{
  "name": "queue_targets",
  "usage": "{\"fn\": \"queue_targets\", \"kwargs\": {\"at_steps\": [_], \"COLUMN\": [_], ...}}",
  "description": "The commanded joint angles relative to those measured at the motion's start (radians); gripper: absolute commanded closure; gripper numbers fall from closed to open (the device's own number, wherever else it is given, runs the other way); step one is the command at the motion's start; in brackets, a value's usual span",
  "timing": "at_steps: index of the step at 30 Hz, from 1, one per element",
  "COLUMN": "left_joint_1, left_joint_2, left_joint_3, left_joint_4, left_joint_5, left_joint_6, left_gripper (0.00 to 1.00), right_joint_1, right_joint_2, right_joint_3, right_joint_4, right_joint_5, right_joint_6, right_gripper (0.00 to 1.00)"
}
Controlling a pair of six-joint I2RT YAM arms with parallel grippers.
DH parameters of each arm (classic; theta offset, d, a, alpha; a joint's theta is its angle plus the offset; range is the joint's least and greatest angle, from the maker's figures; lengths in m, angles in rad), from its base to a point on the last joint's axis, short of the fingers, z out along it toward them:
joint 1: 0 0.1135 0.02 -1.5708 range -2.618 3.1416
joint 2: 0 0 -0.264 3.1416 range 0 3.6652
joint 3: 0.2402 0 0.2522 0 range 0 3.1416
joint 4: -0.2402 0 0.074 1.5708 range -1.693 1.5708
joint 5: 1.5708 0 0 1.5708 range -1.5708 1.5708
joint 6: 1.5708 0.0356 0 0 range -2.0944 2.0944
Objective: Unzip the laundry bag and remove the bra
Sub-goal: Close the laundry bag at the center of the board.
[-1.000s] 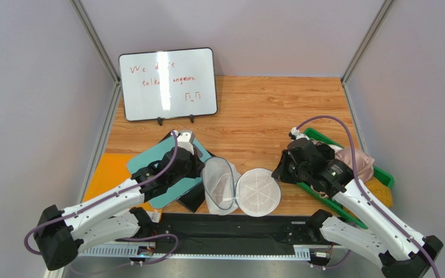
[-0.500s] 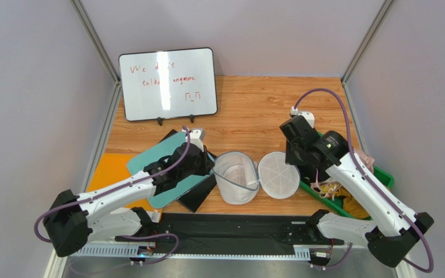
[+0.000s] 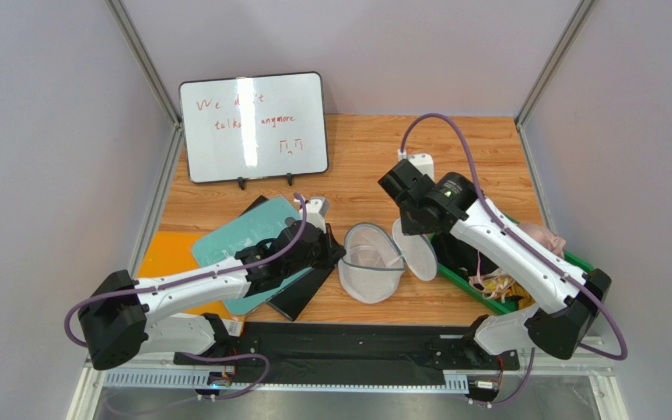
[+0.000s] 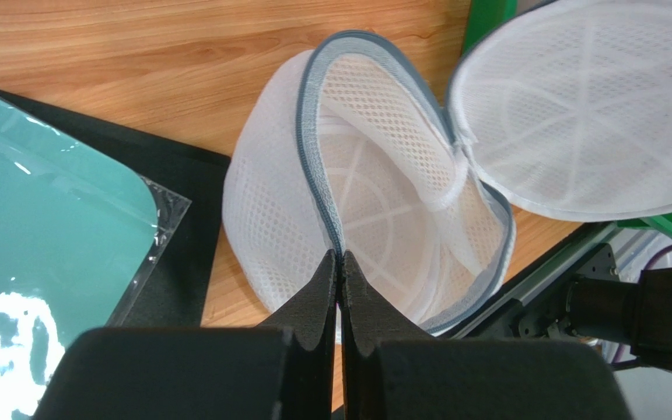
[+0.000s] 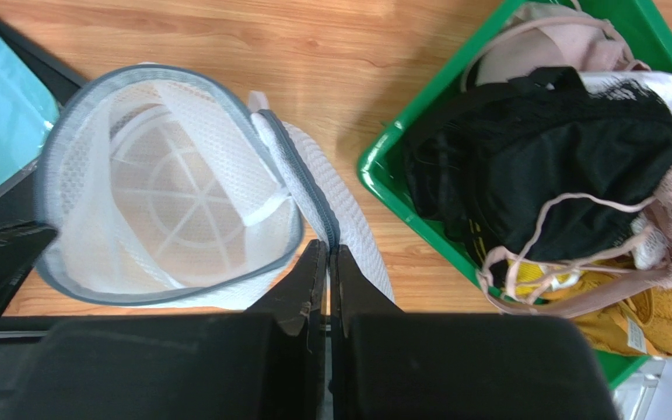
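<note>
The laundry bag is a white mesh drum with a grey-blue zip rim, standing open at the table's front centre. Its round lid flap is folded out to the right. I see only mesh inside it. My left gripper is shut on the bag's near rim and also shows in the top view. My right gripper is shut on the lid's zip edge, seen from above at the lid's far side. The pinkish-beige bra lies in the green bin, at its far end in the right wrist view.
The green bin at the right holds a black garment, a yellow cloth and thin straps. A teal pouch on a black sheet and an orange mat lie at the left. A whiteboard stands at the back.
My right arm swung back with the lid flap. My left gripper moved right with the bag's rim, and the bag shifted right and the lid tilted up.
</note>
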Motion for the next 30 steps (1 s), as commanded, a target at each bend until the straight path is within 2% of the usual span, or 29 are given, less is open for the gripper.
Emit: {"fn": "queue_targets", "kwargs": {"at_steps": [1, 10, 17, 20, 26, 30], "left_joint_1": [-0.013, -0.013, -0.051, -0.065, -0.092, -0.094], "left_joint_2": [0.016, 0.012, 0.007, 0.021, 0.068, 0.038], "left_joint_3": [0.021, -0.064, -0.130, -0.145, -0.131, -0.150], "left_joint_4": [0.082, 0.111, 0.174, 0.215, 0.246, 0.228], "left_joint_5": [0.003, 0.019, 0.036, 0.036, 0.027, -0.003], "left_joint_6": [-0.031, -0.025, 0.001, 0.003, 0.009, 0.000], "left_gripper": [1.00, 1.00, 1.00, 1.00, 1.00, 1.00], "right_joint_1": [0.085, 0.214, 0.249, 0.255, 0.258, 0.267], "right_joint_2": [0.050, 0.206, 0.259, 0.243, 0.193, 0.185], "right_joint_3": [0.058, 0.101, 0.104, 0.081, -0.065, -0.148], "right_joint_4": [0.090, 0.209, 0.284, 0.343, 0.520, 0.558], "right_joint_5": [0.056, 0.058, 0.058, 0.014, -0.134, -0.171], "right_joint_6": [0.050, 0.077, 0.093, 0.094, 0.128, 0.155], "right_gripper": [1.00, 1.00, 1.00, 1.00, 1.00, 1.00]}}
